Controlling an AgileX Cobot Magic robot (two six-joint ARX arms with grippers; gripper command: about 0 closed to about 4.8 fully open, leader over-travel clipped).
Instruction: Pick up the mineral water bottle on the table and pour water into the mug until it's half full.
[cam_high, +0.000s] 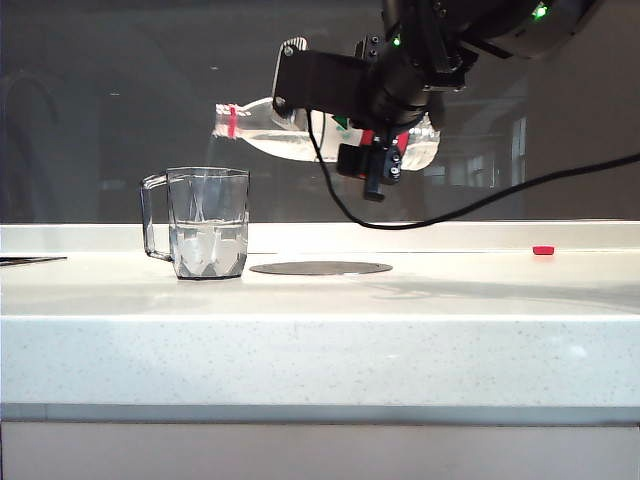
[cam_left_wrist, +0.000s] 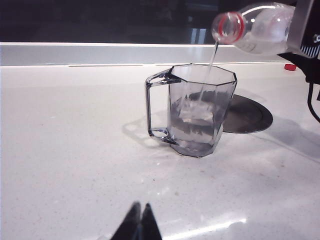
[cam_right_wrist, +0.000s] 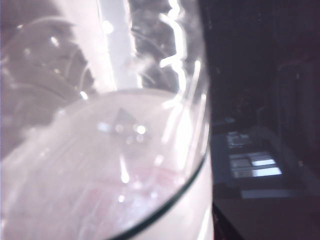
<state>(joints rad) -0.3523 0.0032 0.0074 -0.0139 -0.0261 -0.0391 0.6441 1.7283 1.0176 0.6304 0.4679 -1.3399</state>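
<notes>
Exterior view: the scene runs along the table (cam_high: 320, 345), a white speckled counter with a thick front edge, read here from its left end to its right.
Left gripper: only its two dark fingertips (cam_left_wrist: 138, 225) show, in the left wrist view, pressed together and holding nothing, low over the near part of the table and well apart from the mug; it looks parked so its camera can watch the pour.
Mug: the mug (cam_high: 206, 222) stands upright toward the left of the table, near the back edge, handle turned to the table's left end, rim open under the bottle mouth.
Water: a thin stream of water (cam_left_wrist: 210, 62) falls from the bottle mouth into the mug; the level sits in the lower part of the glass, by my judgement somewhat under half.
Mineral water bottle: the mineral water bottle (cam_high: 300, 130) is held in the air, tipped close to level, its red-ringed neck slightly higher than its base and just above the mug's right rim, so the flow stays gentle.
Disc: a flat dark disc (cam_high: 320, 267) lies in the table just right of the mug.
Right gripper: the right gripper (cam_high: 375, 125) is clamped around the bottle's labelled body, above the disc.
Red cap: a small red cap (cam_high: 543, 250) rests near the back edge at the right.
</notes>
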